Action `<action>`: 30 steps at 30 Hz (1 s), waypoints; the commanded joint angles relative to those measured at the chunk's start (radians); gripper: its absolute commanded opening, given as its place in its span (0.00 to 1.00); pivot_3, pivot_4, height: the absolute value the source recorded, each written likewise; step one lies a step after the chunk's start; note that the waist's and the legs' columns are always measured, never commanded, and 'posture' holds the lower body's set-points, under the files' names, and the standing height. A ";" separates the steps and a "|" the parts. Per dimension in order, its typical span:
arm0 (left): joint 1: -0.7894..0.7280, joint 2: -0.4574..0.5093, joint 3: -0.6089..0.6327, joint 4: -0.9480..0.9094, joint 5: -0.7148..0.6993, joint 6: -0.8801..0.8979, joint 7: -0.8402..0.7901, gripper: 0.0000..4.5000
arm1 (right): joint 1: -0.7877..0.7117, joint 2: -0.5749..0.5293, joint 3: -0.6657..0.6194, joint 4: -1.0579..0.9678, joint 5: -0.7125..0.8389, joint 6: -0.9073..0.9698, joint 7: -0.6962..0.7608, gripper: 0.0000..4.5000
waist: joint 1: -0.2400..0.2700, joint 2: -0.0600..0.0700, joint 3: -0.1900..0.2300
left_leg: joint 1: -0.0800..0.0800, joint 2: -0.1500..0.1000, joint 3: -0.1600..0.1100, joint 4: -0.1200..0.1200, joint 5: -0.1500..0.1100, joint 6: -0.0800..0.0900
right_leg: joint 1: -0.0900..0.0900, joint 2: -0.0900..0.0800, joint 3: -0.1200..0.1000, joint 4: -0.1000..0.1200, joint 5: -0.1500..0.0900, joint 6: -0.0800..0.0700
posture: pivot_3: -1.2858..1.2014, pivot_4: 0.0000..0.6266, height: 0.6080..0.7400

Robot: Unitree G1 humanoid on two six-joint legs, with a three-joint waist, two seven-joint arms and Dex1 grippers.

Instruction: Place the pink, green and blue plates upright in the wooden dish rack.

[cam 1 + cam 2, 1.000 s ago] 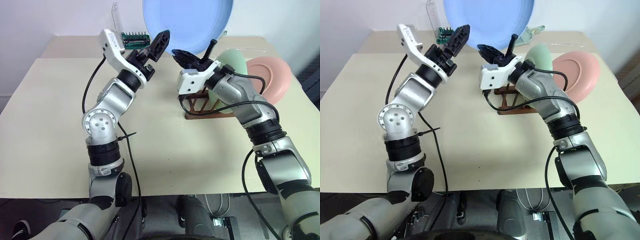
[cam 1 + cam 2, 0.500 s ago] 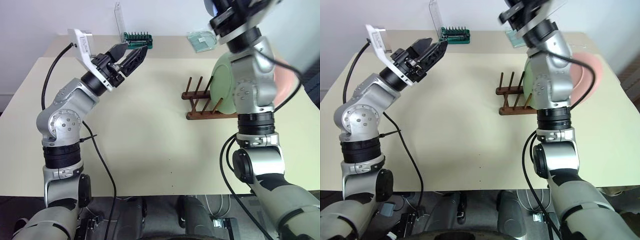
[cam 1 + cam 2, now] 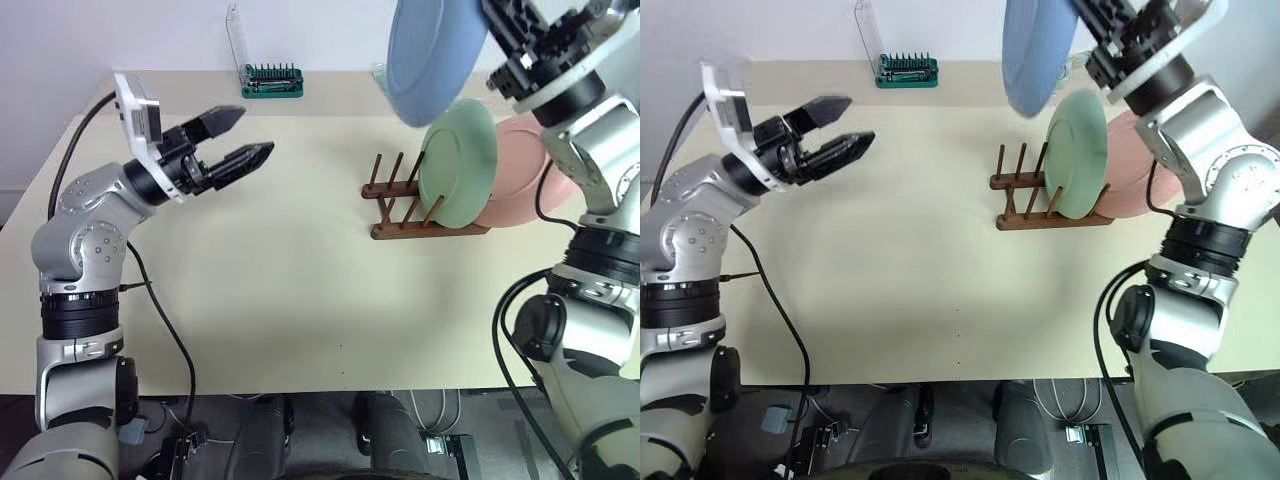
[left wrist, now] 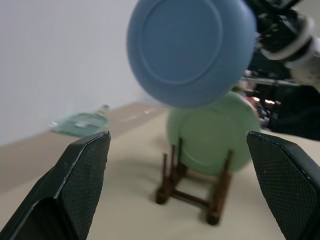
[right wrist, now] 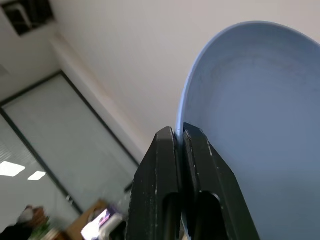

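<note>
Progress stands at two plates of three. Table (image 3: 300, 280) carries the wooden dish rack (image 3: 400, 205) toward its right side. Rack holds the green plate (image 3: 457, 167) upright between the pegs, with the pink plate (image 3: 520, 170) standing just behind it at the rack's far end; whether the pink one sits fully in a slot cannot be told, as the green plate covers its base. Two peg slots at the near end stand vacant.

Blue plate (image 3: 432, 50) is outstanding. It hangs in the air, on edge, above and slightly left of the rack, and touches nothing below. Right gripper (image 5: 180, 145) has its jaws pinched tight on this plate's rim. Judged remaining: lowering it into a vacant slot.

Left gripper (image 3: 245, 135) hovers well to the left, jaws spread wide, holding nothing.

Green bit holder (image 3: 274, 79) sits at the table's far edge, uninvolved.
</note>
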 commanded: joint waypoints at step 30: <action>0.127 0.019 -0.058 -0.070 0.097 -0.140 -0.136 0.99 | 0.198 -0.067 -0.038 -0.067 0.172 0.042 -0.086 0.00 | 0.000 0.000 0.000 | 0.000 0.000 0.000 0.000 0.000 0.000 | -0.001 0.000 0.000 0.000 0.000 0.000 | 0.52 0.24 0.88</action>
